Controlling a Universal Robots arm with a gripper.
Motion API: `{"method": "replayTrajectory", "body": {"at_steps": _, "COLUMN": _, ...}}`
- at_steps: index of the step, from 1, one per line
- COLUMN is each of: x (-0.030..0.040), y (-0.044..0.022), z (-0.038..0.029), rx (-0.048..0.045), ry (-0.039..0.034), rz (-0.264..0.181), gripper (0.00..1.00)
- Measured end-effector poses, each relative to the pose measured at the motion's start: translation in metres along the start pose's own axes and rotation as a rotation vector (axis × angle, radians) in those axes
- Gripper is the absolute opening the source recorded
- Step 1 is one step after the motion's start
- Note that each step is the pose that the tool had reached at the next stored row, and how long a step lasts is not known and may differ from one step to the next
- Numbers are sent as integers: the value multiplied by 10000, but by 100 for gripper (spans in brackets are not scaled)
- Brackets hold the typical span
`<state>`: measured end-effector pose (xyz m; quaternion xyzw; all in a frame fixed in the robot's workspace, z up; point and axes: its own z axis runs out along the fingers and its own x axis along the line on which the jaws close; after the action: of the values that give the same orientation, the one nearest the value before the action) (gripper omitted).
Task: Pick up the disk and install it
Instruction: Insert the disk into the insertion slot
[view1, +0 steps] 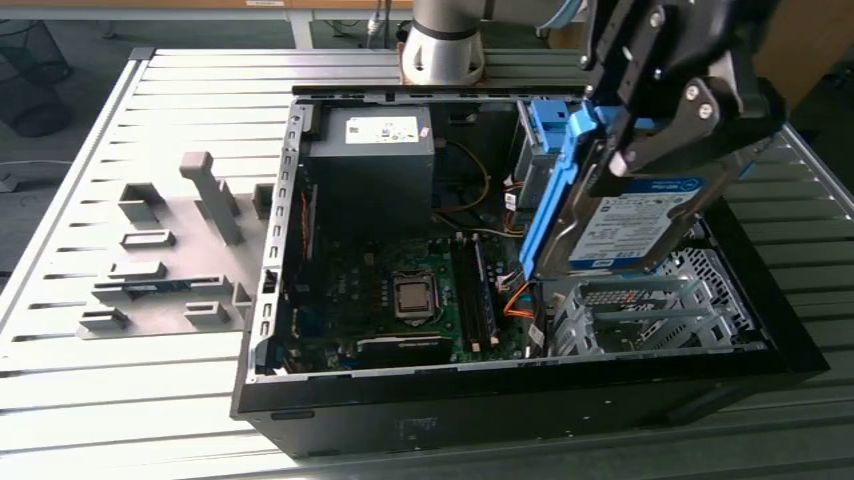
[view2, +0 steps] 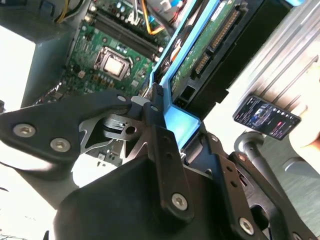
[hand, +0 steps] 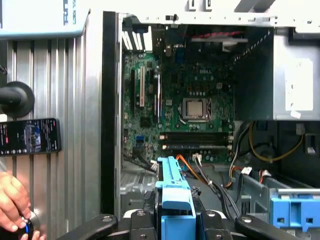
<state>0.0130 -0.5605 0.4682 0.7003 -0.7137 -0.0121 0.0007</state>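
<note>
a: what is the gripper (view1: 641, 140) doing with its fingers (view2: 165, 150)?

b: they are clamping the disk (view1: 638, 228) by its upper end. the silver drive is sitting in its blue frame (view1: 547, 218), and the whole thing is hanging tilted below the fingers, with its white-and-blue label facing out in the exterior view.

a: and what is lying under the gripper?

b: the open computer case (view1: 467, 415), which is standing on a slatted table (view1: 134, 400). the disk's lower end is hovering right at the metal drive cage (view1: 641, 310) inside the case. i cannot tell whether they are touching.

a: what are the wrist views showing?

b: in the second wrist view the black fingers are pinching the blue frame, and the disk's green circuit side is stretching away from the fingertips. beyond the held disk, the motherboard (hand: 195, 110) is lying flat in the case.

a: anything else around the tool?

b: a spare blue clip (hand: 292, 210) is sitting inside the case just beside the gripper. a dark box (view1: 374, 170) with a white sticker is standing across the motherboard from it. outside the case wall, a phone (hand: 30, 136) and a person's hand (hand: 11, 205) are showing near each other.
</note>
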Motion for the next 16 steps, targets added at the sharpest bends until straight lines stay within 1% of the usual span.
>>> {"method": "replayTrajectory", "body": {"at_steps": 3, "x": 55, "y": -32, "z": 24, "rx": 0, "ry": 0, "rz": 0, "gripper": 36}}
{"method": "replayTrajectory", "body": {"at_steps": 5, "x": 75, "y": -52, "z": 44, "rx": 0, "ry": -2, "rz": 2, "gripper": 36}}
{"method": "replayTrajectory", "body": {"at_steps": 6, "x": 81, "y": -74, "z": 55, "rx": 1, "ry": -3, "rz": 4, "gripper": 36}}
{"method": "replayTrajectory", "body": {"at_steps": 9, "x": 83, "y": -182, "z": 84, "rx": 0, "ry": 0, "rz": 2, "gripper": 36}}
{"method": "replayTrajectory", "body": {"at_steps": 13, "x": 81, "y": -351, "z": 114, "rx": 0, "ry": 0, "rz": 2, "gripper": 36}}
{"method": "replayTrajectory", "body": {"at_steps": 14, "x": 81, "y": -367, "z": 118, "rx": 0, "ry": 2, "rz": 1, "gripper": 36}}
{"method": "replayTrajectory", "body": {"at_steps": 16, "x": 80, "y": -372, "z": 122, "rx": -1, "ry": 3, "rz": 3, "gripper": 36}}
